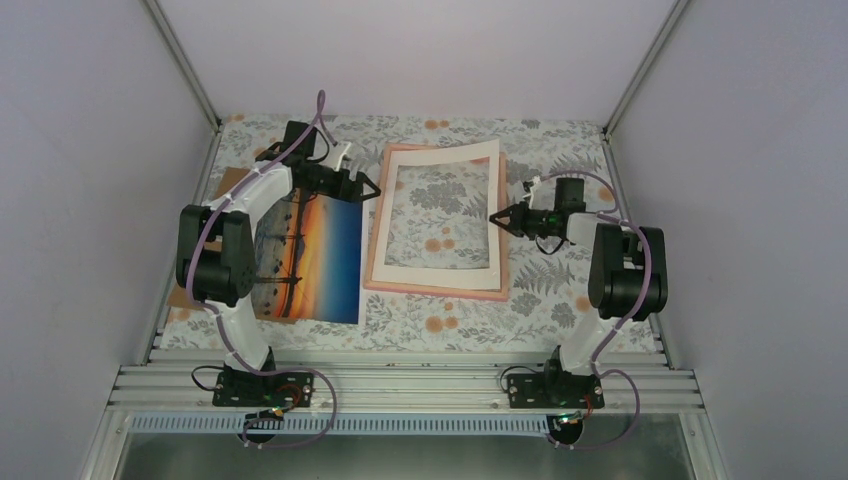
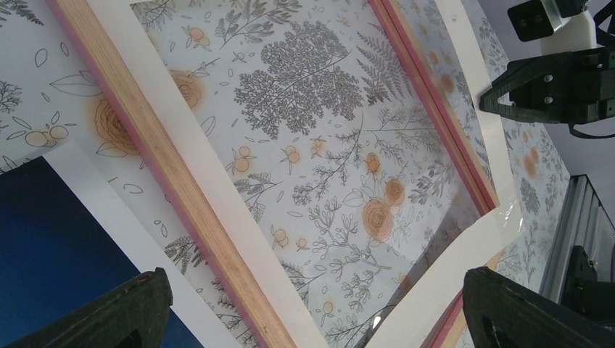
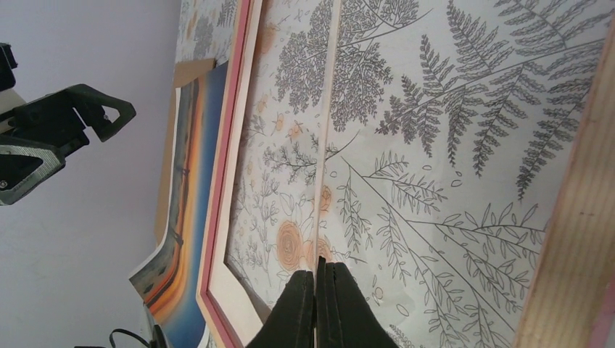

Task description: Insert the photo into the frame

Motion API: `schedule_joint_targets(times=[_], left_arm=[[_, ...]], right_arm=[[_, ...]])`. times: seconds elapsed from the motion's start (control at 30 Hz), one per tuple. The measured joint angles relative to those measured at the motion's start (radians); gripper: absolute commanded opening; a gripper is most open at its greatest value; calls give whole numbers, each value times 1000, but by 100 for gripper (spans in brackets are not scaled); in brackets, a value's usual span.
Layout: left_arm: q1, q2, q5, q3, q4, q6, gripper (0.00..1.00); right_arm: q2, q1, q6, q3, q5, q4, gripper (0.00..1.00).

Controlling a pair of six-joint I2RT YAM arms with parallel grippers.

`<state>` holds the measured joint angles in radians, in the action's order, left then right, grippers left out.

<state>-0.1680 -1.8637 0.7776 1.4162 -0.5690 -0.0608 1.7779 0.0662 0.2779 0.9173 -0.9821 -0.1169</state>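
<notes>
Table (image 1: 560, 290): top covered in a flowered print, grey leaves and orange blooms. Left side: brown cardboard (image 1: 228, 182) lying flat, photo (image 1: 320, 250) lying over most of it. Centre: pink frame (image 1: 430, 289) flat on the print, just beside the photo, not touching. White mat (image 1: 385, 220) sits skewed on the frame.

Pink frame (image 2: 178, 181) on floral cloth (image 2: 319, 145), photo (image 2: 58, 254) corner beside it

Left arm (image 1: 225, 250) overhangs photo (image 1: 325, 250); white mat (image 1: 430, 270) lies across frame (image 1: 436, 290).
</notes>
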Motion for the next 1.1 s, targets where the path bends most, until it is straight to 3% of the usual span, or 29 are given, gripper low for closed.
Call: schedule_joint_targets(times=[0.1, 0.13, 0.4, 0.63, 0.87, 1.1], left_arm=[[2, -4, 0, 2, -7, -4, 100], [3, -7, 0, 2, -9, -5, 100], [7, -24, -24, 12, -15, -10, 100], [9, -8, -131, 12, -8, -32, 100], [14, 77, -242, -1, -6, -89, 100], [22, 146, -312, -73, -23, -241, 100]], right_arm=[[-1, 0, -4, 0, 8, 2, 4], [-1, 0, -6, 0, 10, -1, 8], [-4, -34, -16, 5, 89, -50, 68], [-97, -53, -35, 10, 225, -134, 98], [-183, -53, -89, 23, 344, -198, 100], [-189, -53, -171, 40, 331, -254, 100]])
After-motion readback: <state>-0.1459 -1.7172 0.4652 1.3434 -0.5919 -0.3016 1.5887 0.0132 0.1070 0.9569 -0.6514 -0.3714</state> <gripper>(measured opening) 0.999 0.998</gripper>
